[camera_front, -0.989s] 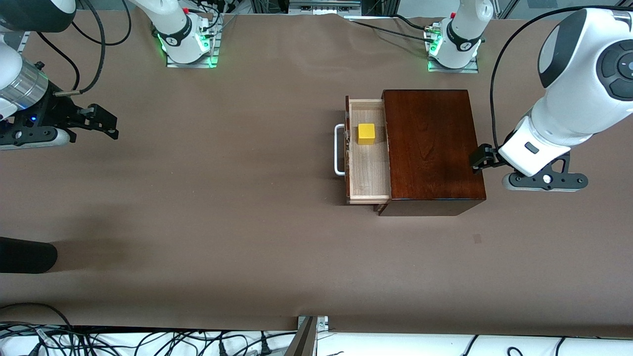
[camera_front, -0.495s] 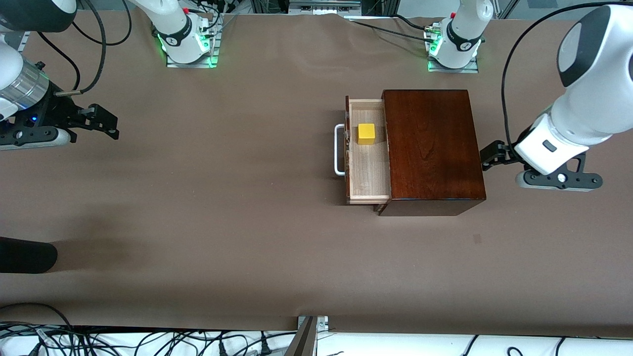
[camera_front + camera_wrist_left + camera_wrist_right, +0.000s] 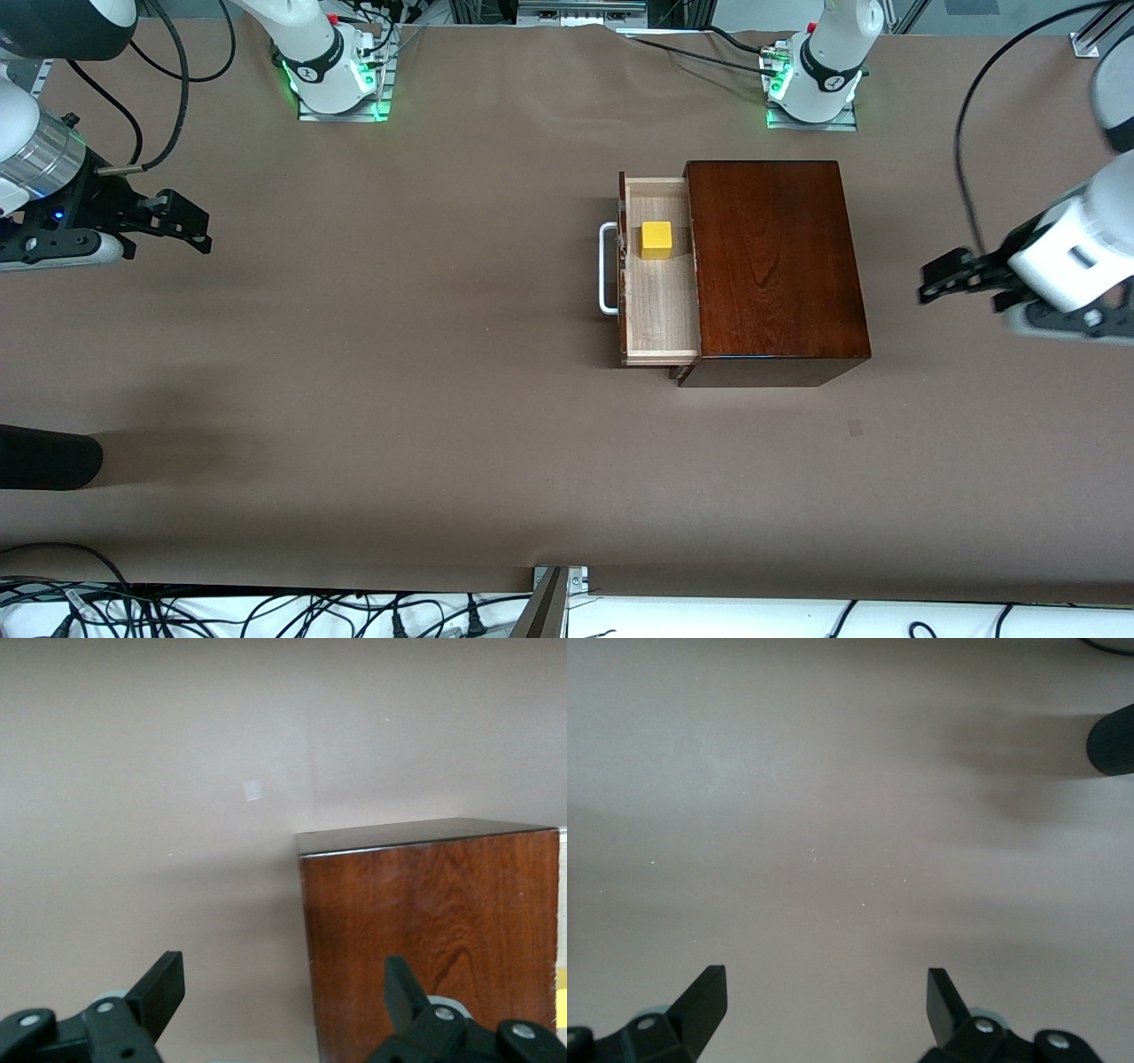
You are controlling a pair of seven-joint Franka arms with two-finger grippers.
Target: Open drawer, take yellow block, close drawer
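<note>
Although the drawer [image 3: 657,266] already stands pulled out of the box [image 3: 772,266], you see in the front view that the yellow block [image 3: 656,239] is not yet taken; it sits inside the drawer, near the handle [image 3: 607,268]. The left gripper [image 3: 941,282] hangs over bare table at the left arm's end, apart from the box. The right gripper [image 3: 182,221] waits over the table at the right arm's end.

In the left wrist view, the left gripper [image 3: 282,985] is spread wide and holds nothing; the box [image 3: 430,921] is in front of it. I think a low reach could knock the box and slide the drawer.

In the right wrist view, the right gripper [image 3: 826,994] is also spread and empty.
</note>
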